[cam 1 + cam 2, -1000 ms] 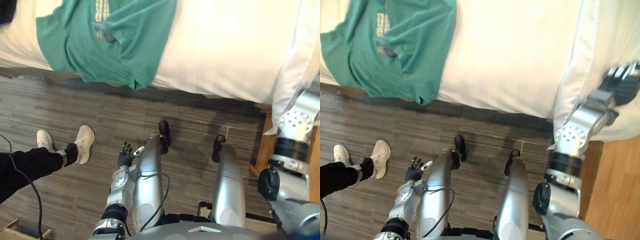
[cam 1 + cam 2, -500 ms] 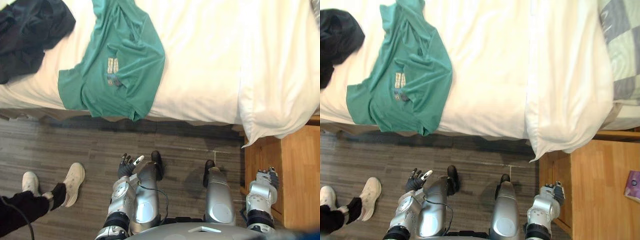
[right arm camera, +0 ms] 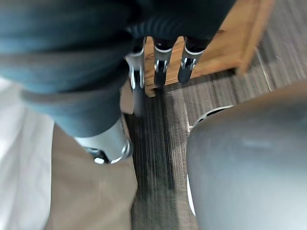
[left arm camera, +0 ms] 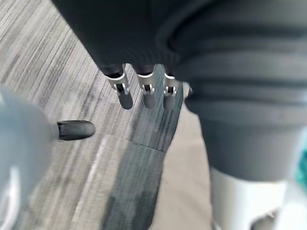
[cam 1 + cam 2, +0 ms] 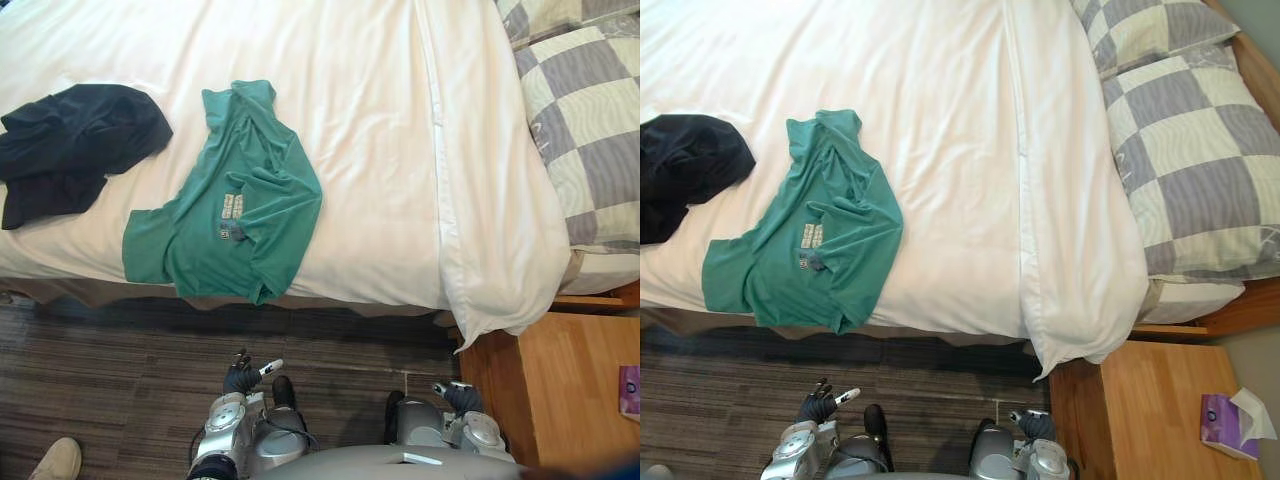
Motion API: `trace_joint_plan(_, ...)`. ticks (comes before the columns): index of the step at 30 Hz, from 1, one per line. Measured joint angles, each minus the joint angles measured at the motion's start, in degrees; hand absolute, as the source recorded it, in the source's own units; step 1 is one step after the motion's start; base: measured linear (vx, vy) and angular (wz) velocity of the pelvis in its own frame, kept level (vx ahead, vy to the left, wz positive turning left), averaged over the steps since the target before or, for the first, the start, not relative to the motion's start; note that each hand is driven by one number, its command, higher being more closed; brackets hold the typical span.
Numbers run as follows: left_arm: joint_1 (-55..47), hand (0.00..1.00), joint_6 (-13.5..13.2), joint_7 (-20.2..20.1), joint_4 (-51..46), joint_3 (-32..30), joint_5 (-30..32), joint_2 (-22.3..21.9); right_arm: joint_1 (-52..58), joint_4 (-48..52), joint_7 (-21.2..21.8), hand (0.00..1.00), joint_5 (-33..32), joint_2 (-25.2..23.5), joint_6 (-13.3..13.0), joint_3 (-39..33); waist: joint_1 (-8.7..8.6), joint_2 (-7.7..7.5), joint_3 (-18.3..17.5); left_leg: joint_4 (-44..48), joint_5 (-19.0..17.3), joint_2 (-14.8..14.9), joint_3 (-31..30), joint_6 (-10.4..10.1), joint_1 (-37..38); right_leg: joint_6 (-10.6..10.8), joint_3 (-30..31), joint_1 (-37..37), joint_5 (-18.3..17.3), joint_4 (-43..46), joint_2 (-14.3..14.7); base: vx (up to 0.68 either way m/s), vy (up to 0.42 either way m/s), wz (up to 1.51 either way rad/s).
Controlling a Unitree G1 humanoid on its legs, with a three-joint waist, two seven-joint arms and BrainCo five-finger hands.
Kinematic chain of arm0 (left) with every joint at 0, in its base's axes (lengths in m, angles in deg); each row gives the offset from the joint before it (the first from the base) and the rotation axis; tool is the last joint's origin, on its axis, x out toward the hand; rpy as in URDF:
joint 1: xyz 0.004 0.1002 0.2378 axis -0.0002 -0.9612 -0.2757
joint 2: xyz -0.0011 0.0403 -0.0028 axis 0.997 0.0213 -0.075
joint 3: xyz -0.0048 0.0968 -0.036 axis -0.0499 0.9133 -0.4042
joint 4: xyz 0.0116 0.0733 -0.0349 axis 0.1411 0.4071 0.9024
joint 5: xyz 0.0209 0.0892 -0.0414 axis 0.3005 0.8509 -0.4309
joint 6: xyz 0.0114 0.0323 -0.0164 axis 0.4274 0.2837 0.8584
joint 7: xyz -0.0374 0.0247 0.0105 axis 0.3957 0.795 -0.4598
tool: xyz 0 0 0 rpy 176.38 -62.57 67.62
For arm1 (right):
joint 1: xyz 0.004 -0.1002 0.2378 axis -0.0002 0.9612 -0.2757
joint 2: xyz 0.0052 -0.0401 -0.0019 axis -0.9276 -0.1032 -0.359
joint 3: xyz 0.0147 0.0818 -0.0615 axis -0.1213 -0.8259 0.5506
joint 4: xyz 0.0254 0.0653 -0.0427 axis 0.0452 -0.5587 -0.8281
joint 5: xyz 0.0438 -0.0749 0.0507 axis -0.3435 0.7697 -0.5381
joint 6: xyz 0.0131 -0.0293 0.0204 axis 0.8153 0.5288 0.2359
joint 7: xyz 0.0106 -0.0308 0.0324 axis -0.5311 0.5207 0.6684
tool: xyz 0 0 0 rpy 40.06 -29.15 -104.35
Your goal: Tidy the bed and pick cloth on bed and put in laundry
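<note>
Now the green T-shirt (image 5: 225, 215) lies crumpled at the near edge of the bed (image 5: 380, 120), hem over that edge, with the black garment (image 5: 75, 150) near it toward the foot end. My right hand (image 3: 160, 64), up at the duvet (image 5: 500, 250) 1 second ago, hangs by the nightstand (image 5: 1140, 400), so I judge picking comes next. The wrist views add that its fingers and my left hand (image 4: 146, 91) are straight, apart, empty.

Matt green cloth shirt (image 5: 270, 190), smooth white sheet (image 5: 350, 120), wooden nightstand (image 5: 560, 390)
</note>
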Motion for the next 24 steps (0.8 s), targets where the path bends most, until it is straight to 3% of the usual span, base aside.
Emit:
trace_joint_plan(2,-0.4,0.00,0.6,0.5,1.6,0.0,2.4,-0.4,-1.1,-2.6,0.0,0.00,0.0,0.4,0.0,0.3,0.31,-0.20,-0.2,-2.7,1.5,-0.7,1.6,-0.2,1.2,-1.8,-1.0,3.2,0.2,-8.6,0.5,-0.02,-0.088,-0.33)
trace_joint_plan(4,-0.7,0.00,0.9,0.7,1.6,-0.9,3.3,-0.8,-1.8,-3.4,0.0,0.00,-0.2,0.7,-0.1,0.3,0.77,0.50,0.3,-1.0,0.7,-0.4,3.0,-0.2,0.5,-2.0,-0.1,3.3,0.9,-10.9,0.7,-0.06,-0.030,-0.43)
trace_joint_plan(6,-0.4,0.00,0.7,1.4,1.4,-0.9,3.3,-1.4,-2.9,-3.3,0.0,0.00,-0.3,2.5,-0.2,1.6,-0.23,2.22,1.3,10.3,-4.7,2.2,2.5,0.1,-4.4,-1.9,0.2,2.7,0.8,-9.4,1.0,-0.11,-0.004,-0.14)
trace_joint_plan(8,-0.2,0.00,0.5,1.8,0.9,-0.9,3.2,-1.6,-3.0,-3.0,-0.1,0.00,-0.9,3.6,-0.2,1.7,-0.18,3.32,1.7,17.6,-8.1,4.9,1.3,0.7,-8.1,-1.8,-0.3,1.2,-0.9,-5.7,0.8,-0.10,0.045,0.10)
trace_joint_plan(11,-0.2,0.00,0.4,1.9,0.4,-1.2,3.2,-1.2,-2.9,-3.1,-0.2,0.00,-1.3,3.7,-0.1,1.0,-0.27,2.65,1.8,18.8,-8.9,4.5,0.6,0.9,-8.6,-1.7,-1.2,0.7,-2.3,-3.0,-0.6,-0.06,0.070,0.26)
trace_joint_plan(12,-0.3,0.00,0.3,1.9,0.4,-2.9,3.2,-1.4,-2.2,-3.1,-0.2,0.00,-1.2,3.5,0.0,-0.1,-0.24,1.42,1.7,20.8,-10.8,4.9,1.8,0.3,-8.7,-1.7,-1.3,0.6,-2.9,-1.7,-2.2,-0.03,0.134,0.28)
trace_joint_plan(13,-0.3,0.00,0.1,1.8,0.3,-4.6,3.1,-1.5,-1.2,-2.8,-0.2,0.00,-1.2,3.0,0.1,-1.1,-0.16,0.48,1.9,28.9,-12.8,6.9,1.2,1.5,-10.8,-1.9,-1.5,0.4,-3.4,-0.1,-4.0,-0.01,0.162,0.24)
trace_joint_plan(15,-0.4,0.00,-0.3,1.9,-0.1,-4.8,1.2,-0.8,0.4,-2.7,-0.3,0.00,-1.3,3.6,0.5,-1.6,-0.28,0.06,1.3,34.9,-13.7,10.8,-1.3,1.2,-12.5,-0.7,-1.2,-0.3,-3.3,0.8,-6.3,0.02,0.188,0.21)
trace_joint_plan(16,-0.5,0.00,-0.5,2.0,-0.1,-4.7,0.1,-1.0,2.0,-2.7,-0.3,0.00,-1.5,4.3,0.6,-1.7,-0.41,0.76,0.9,34.3,-13.4,14.1,-4.4,0.6,-12.3,0.8,-1.2,-0.7,-3.0,1.2,-7.8,0.02,0.358,0.25)
trace_joint_plan(17,-0.9,0.00,-0.6,2.1,0.0,-4.7,-1.3,-1.8,3.2,-2.9,-0.3,0.00,-2.8,4.7,0.4,-2.5,-0.03,2.39,-0.1,30.4,-12.3,16.4,-9.0,-1.0,-12.0,2.8,-1.3,-1.7,-2.4,1.5,-8.9,0.03,0.423,0.26)
trace_joint_plan(18,-1.2,0.00,-0.6,2.2,0.0,-4.7,-1.6,-2.4,3.3,-2.9,-0.5,0.00,-2.9,4.9,0.5,-2.8,-0.10,3.07,-0.5,27.6,-11.4,17.0,-10.8,-2.4,-11.5,3.8,-1.4,-2.1,-2.1,1.5,-9.6,0.04,0.719,0.35)
trace_joint_plan(19,-1.5,0.00,-0.6,2.5,-0.1,-4.0,-2.7,-3.5,4.1,-3.2,-0.5,0.00,-3.0,5.4,0.5,-2.9,-0.56,4.41,-1.2,21.2,-9.4,15.6,-12.7,-11.0,-9.1,7.0,-1.2,-1.8,-0.6,0.3,-12.2,0.02,0.672,0.48)
trace_joint_plan(20,-0.6,0.00,-0.9,2.7,-0.5,-3.8,-3.0,-1.5,3.3,-3.9,-0.5,0.00,-3.4,3.2,0.9,-3.7,-0.91,0.50,-1.0,23.7,-10.6,11.1,-11.8,-9.3,-10.3,6.9,-1.1,-0.6,2.9,-2.1,-16.3,0.01,0.791,0.46)
trace_joint_plan(21,-0.6,0.00,-0.9,2.9,-0.5,-3.8,-3.1,-0.3,3.7,-3.7,-0.1,0.00,-3.9,2.5,1.0,-4.0,-0.57,-0.76,-1.9,25.2,-11.9,9.4,-11.4,-9.7,-11.6,5.7,-1.3,-0.5,8.8,-5.2,-17.7,-0.04,0.624,0.03)
trace_joint_plan(22,-0.9,0.00,-0.9,3.1,-0.3,-3.7,-3.1,0.8,3.4,-3.7,-0.1,0.00,-4.9,1.9,1.0,-3.7,0.54,-1.18,-2.4,27.5,-13.9,8.6,-10.0,-8.6,-12.4,3.6,-1.2,-0.8,18.9,-9.6,-17.9,-0.05,0.620,-0.37)
trace_joint_plan(23,-1.3,0.00,-1.0,3.1,0.2,-3.6,-3.2,1.2,3.0,-3.7,-0.2,0.00,-5.4,2.2,1.1,-3.3,1.30,-0.60,-2.3,27.7,-14.4,8.6,-8.6,-7.6,-12.4,1.1,-1.5,-1.4,24.3,-12.0,-17.7,-0.06,0.596,-0.66)
trace_joint_plan(24,-1.7,0.00,-0.8,3.4,0.5,-3.2,-3.5,1.9,1.8,-2.7,-0.3,0.00,-6.6,2.5,1.1,-1.7,1.13,-0.63,-2.4,27.3,-14.3,8.9,-6.5,-5.9,-12.3,-3.5,-4.0,-2.9,25.9,-11.3,-17.0,-0.04,0.417,-0.46)
